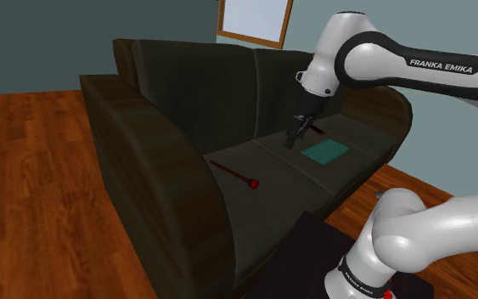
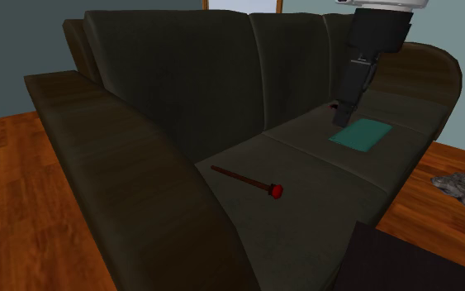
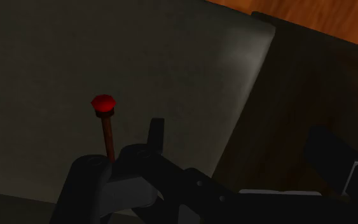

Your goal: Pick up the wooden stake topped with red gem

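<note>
A thin brown stake [image 1: 231,172] with a red gem [image 1: 252,183] on its end lies flat on the dark sofa's seat [image 1: 271,183]. In the second exterior view the stake [image 2: 240,178] points its gem [image 2: 276,192] toward the seat's front edge. My black gripper [image 1: 292,138] hangs above the seat to the shoulder view's right of the stake, well apart from it and beside a teal pad [image 1: 324,152]. It holds nothing. From the second exterior view, the gripper [image 2: 343,116] points down just behind that pad [image 2: 360,133]. The wrist view looks at the gem [image 3: 103,104] and part of the shaft.
The sofa's broad armrest [image 1: 143,161] and tall backrest [image 2: 189,74] bound the seat. A small red thing [image 1: 317,130] lies behind the gripper. Grey rubble [image 2: 463,188] sits on the wooden floor [image 2: 7,223]. My dark stand [image 2: 420,260] is in front of the sofa.
</note>
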Motion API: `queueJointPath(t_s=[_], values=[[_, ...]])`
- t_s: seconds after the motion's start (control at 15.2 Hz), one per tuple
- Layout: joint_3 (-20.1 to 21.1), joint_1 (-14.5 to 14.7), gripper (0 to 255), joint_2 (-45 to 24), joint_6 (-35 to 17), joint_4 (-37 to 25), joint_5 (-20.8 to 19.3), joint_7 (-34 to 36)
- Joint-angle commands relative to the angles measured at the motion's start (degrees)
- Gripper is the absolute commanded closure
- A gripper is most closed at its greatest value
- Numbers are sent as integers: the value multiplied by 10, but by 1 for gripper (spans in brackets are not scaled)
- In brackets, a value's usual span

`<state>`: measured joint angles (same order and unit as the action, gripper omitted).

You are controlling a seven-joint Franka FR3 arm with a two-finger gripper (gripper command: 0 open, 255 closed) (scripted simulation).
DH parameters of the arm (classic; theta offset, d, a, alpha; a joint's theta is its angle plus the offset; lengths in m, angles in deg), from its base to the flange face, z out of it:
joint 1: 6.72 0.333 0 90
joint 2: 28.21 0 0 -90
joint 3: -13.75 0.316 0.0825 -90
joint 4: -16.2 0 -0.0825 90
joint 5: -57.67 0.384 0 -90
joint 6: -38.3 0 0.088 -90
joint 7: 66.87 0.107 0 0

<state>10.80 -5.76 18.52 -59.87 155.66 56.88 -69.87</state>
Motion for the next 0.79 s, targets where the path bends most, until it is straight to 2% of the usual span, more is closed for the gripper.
queueJointPath(t_s=[0.0,0.73], values=[[0,0,0,0,0,0,0,0],[-55,-5,0,-215,-173,-18,-16,-62]])
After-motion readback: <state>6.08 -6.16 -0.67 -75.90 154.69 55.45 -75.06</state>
